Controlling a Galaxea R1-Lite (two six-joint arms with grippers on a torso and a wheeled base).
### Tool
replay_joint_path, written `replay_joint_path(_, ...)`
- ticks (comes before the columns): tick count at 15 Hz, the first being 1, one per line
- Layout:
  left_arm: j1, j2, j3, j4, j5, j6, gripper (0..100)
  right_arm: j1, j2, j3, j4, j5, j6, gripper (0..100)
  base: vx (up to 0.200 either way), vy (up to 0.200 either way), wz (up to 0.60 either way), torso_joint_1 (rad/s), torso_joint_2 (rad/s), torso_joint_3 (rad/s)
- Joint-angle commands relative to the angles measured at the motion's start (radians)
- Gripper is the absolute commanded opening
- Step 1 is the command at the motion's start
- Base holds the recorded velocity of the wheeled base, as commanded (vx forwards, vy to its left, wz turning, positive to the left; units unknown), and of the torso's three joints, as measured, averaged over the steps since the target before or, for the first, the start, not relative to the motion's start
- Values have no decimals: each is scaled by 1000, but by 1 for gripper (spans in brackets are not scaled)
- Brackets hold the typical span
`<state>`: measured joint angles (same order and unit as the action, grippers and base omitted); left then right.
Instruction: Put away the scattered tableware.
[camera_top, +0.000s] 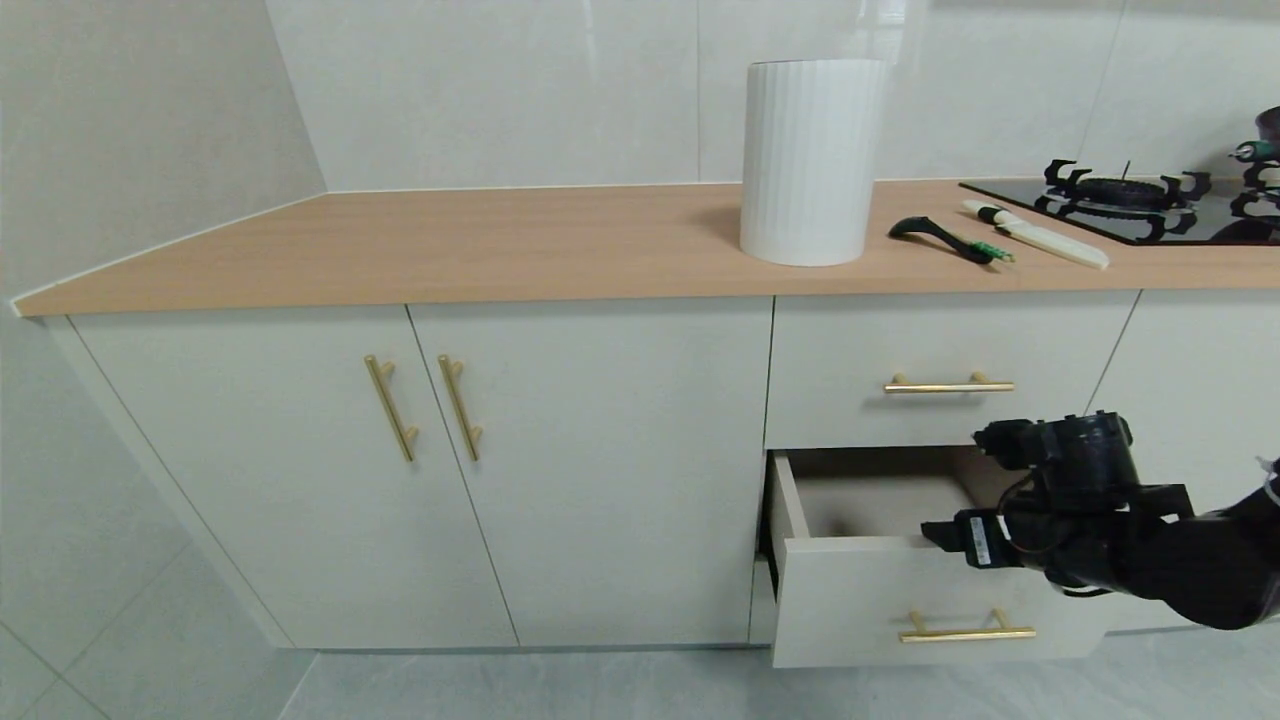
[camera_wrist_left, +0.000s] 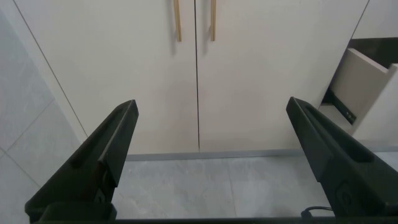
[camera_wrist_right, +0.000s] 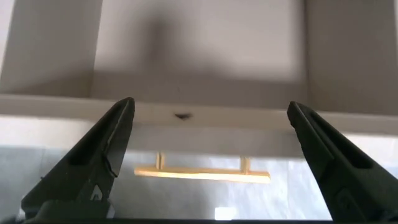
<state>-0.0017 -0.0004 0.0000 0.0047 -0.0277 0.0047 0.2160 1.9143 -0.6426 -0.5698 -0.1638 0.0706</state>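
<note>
right gripper jaws wide over open drawer front edge, its inside partly hidden by the arm; left gripper wide, empty; black utensil and cream utensil well above on counter.

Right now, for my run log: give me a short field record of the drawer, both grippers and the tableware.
drawer: lower one, pulled open
right gripper: fingers open, over the drawer's front edge
left gripper: fingers open, facing the cupboard doors
tableware: black-handled utensil and cream utensil lie on the countertop beside the white canister
</note>
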Motion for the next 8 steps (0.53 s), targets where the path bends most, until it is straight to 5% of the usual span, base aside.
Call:
replay_joint_path(1,0,0,0,0,0,0,100,13,-152,92,42,0,1,100,0,0,0,0,0,0)
replay_joint_path(8,0,0,0,0,0,0,100,106,-353,175,283,-2,24,100,0,0,0,0,0,0)
